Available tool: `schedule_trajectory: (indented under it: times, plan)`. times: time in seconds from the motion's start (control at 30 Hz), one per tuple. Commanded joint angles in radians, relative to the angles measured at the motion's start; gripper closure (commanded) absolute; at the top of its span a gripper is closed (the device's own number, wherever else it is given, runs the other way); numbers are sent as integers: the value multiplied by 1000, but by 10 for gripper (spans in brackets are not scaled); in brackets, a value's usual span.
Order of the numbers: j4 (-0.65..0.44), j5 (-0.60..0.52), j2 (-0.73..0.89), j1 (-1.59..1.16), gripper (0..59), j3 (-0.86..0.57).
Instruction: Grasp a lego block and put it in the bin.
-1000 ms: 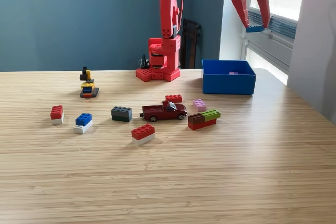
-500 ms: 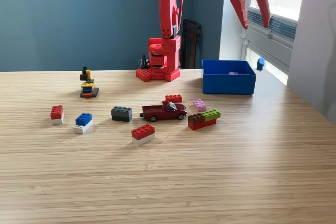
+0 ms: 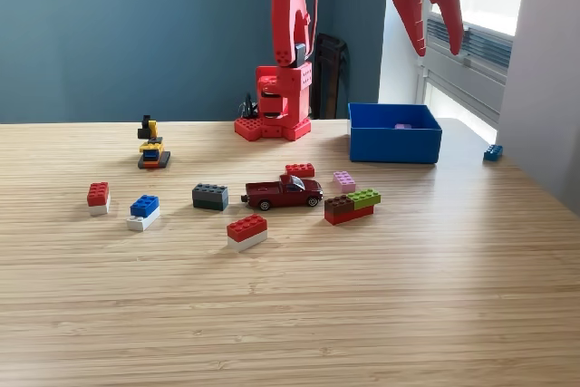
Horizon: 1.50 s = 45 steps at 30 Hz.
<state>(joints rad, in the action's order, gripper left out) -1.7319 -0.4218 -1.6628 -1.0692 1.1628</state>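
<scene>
The tool (image 3: pixel 433 32) hangs empty with jaws apart high above the bin (image 3: pixel 395 145), while a small blue lego block (image 3: pixel 492 152), light, stiff and smooth, best pinched across its flat sides, lies on the tabletop (image 3: pixel 362 296) beside the bin.

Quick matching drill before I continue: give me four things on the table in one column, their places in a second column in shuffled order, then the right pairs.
Things:
1. bin
2. small blue brick
3. toy car
4. hand

Places:
A. in the middle of the table, among loose bricks
B. up in the air above the bin, open and empty
C. on the table to the exterior view's right of the bin, outside it
D. at the far side of the table, to the exterior view's right of the arm's base

Pairs: 1-D, 2-C, 3-A, 4-B
</scene>
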Motion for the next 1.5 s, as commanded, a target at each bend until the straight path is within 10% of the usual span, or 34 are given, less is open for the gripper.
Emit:
schedule_trajectory:
  times: [0.03, 0.5, 1.5]
  plan:
    - [-31, 12, -87, 106, 379, -5]
    - [43, 150, -77, 661, 395, 86]
    - [207, 229, -77, 899, 403, 275]
